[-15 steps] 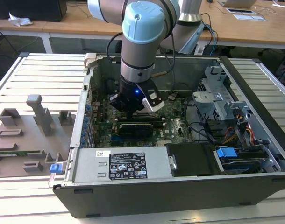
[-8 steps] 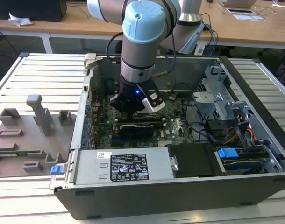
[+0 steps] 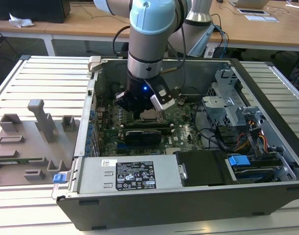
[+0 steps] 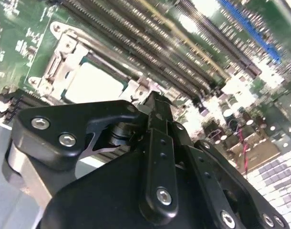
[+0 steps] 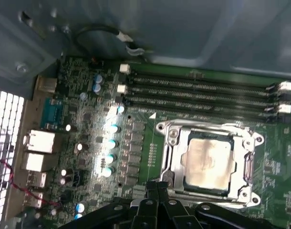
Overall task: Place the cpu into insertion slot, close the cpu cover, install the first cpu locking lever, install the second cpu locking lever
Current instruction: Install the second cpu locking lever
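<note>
In the exterior view I have the arm reaching down into the open computer case, which lies on a slatted tabletop. My hand hangs low over the motherboard, right above the socket, where a sliver of the cpu shows beneath it. A grey fixture plate lies on the tabletop outside the case, off to the exterior view's left of the socket. The power supply sits along the case's near wall, on the camera's side of the socket.

In the second wrist view I look past the black linkage of the hand at the socket: the cpu lies flat in it, pale top up, with the memory slots running just beside the socket. The fingers appear drawn together with nothing between them.

In the first wrist view the cpu sits squarely in the socket and the cpu cover lies down around it, its silvery frame bordering the chip on all sides. The hand is just beside the socket's edge, fingertips together, holding nothing. Four memory slots lie parallel on the far side of the socket from the hand
</note>
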Controlling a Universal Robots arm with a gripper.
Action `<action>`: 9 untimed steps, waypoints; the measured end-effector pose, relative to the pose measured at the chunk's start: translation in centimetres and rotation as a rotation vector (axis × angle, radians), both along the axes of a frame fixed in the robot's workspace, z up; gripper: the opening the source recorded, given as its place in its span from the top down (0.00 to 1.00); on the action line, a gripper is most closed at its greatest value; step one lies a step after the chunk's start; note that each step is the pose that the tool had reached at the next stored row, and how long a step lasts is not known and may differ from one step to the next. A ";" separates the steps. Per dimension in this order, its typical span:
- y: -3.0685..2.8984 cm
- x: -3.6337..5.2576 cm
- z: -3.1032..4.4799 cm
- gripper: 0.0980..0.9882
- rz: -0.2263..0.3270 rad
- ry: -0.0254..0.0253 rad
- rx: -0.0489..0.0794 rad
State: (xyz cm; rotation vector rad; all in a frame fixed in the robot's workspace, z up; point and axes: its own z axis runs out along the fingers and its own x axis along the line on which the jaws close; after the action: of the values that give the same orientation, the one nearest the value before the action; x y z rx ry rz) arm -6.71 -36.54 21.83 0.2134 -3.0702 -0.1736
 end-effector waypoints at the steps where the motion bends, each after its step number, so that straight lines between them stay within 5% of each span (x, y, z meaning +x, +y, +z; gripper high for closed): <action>1: 0.43 0.24 0.01 0.99 0.000 0.0000 0.000; 9: 1.85 3.62 0.00 0.99 0.000 0.0047 -0.014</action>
State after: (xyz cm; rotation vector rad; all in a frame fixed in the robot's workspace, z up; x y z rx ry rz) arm -3.09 -34.69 21.84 0.2122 -3.0657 -0.1520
